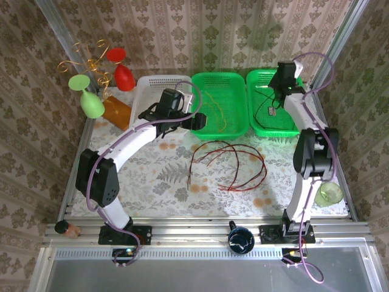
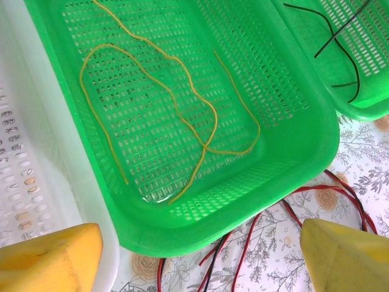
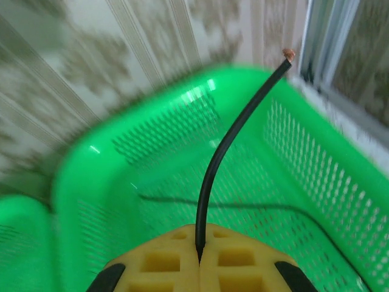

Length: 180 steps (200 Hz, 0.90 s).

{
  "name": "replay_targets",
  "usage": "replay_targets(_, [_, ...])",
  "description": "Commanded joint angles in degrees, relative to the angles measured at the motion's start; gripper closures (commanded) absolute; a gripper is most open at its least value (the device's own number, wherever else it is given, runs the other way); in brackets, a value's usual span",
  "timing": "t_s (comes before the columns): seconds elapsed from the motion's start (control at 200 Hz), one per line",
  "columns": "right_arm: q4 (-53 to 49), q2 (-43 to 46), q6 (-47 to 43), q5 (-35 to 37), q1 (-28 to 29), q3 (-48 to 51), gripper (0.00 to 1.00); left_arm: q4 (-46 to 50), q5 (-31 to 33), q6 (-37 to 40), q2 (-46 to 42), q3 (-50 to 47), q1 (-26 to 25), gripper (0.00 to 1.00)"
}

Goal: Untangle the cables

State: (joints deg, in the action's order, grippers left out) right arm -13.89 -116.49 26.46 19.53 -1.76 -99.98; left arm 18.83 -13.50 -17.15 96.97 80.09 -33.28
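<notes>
L jaws apart; R jaws clamped on black cable [image 3: 214,159]; floral tablecloth [image 1: 152,182], damask wallpaper [image 1: 213,36].

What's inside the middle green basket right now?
A yellow cable lies looped on the middle green basket's mesh floor. From above, the left fingers cover its left edge.

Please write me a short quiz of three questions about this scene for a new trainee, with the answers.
1. True or false: the right gripper is shut on the black cable.
2. Where does the yellow cable lie? A) white basket B) middle green basket C) right green basket
3. What main colour have the cables on the table?
Key: 1 true; 2 B; 3 red.
</notes>
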Motion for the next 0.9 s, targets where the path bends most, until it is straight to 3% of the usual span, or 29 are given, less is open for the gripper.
replay_targets(0.0, [-9.56,-6.33,1.72,2.15,-0.61,-7.87,0.99,-0.62,0.65,-1.27,-2.95,-1.4,0.32,0.15])
replay_targets(0.16, [-21.57,-16.57,0.65,5.68,-0.61,-19.58,0.98,-0.27,1.02,-1.73,-3.82,-2.46,0.31,0.14])
replay_targets(0.22, [-23.09,-18.35,-0.54,6.2,-0.78,-21.93,0.91,0.09,1.27,-1.67,-4.14,-2.71,0.32,0.15])
replay_targets(0.26, [-23.97,-18.81,-1.01,6.12,-0.92,-23.46,0.79,0.5,1.45,-1.38,-4.24,-2.75,0.32,0.14])
replay_targets(0.33, [-23.58,-17.88,-1.77,4.39,-1.21,-23.53,0.45,1.29,2.14,-0.75,-4.56,-2.76,0.32,0.14])
replay_targets(0.44, [-23.34,-13.82,-0.35,1.29,-1.73,-21.89,0.24,2.47,2.51,-0.34,-4.86,-2.75,0.49,0.13])
replay_targets(0.695, [-22.61,0.15,0.89,-9.05,-1.7,-11.1,0.16,1.69,4.04,-1.03,-9.48,-7.74,0.41,0.13])
replay_targets(0.895, [-20.14,17.0,0.54,-12.84,1.93,9.51,0.19,-0.62,5.38,-3.61,-15.96,-16.0,-1.35,0.13])
